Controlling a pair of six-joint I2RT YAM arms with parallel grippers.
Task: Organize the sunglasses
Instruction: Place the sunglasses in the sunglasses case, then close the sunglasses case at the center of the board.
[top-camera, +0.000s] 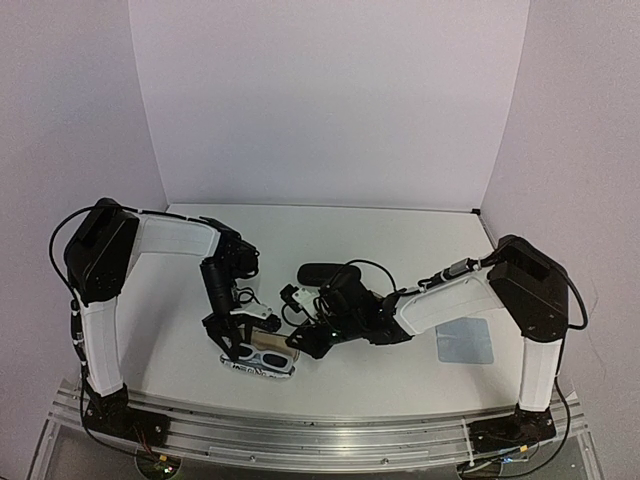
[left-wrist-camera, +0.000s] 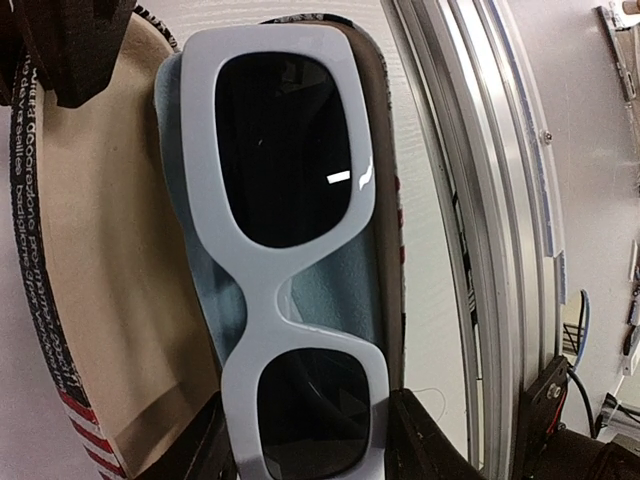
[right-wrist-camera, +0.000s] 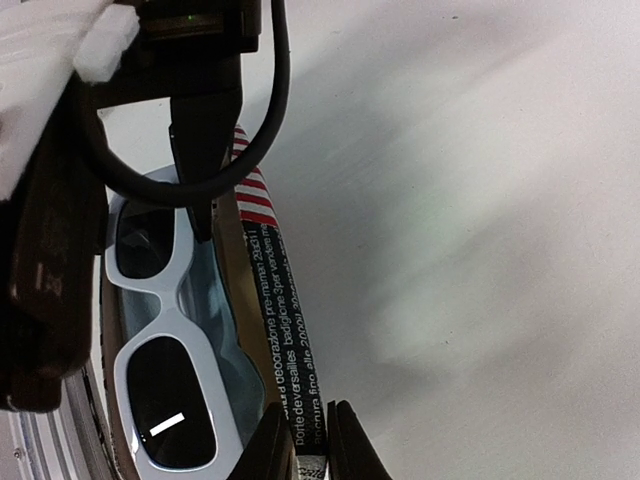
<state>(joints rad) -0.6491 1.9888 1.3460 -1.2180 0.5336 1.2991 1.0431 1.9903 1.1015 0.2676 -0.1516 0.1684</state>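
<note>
I'm reading the left gripper (left-wrist-camera: 305, 448) as straddling one end of the sunglasses (left-wrist-camera: 290, 290), a finger at each side of the white frame. Whether it's pinching or merely flanking, I can't tell. The right gripper (right-wrist-camera: 308, 452) is straddling the rim of the open case (left-wrist-camera: 110, 280). The sunglasses are lying lenses-up inside that case, resting on a blue cloth (left-wrist-camera: 340, 290). I'm judging the frame to be light, rigid, glossy plastic, probably slippery, with dark lenses that could scratch. So I'm favouring a hold across the frame's outer edges, off the lenses. The case is looking oval, tan-lined, striped outside.
</note>
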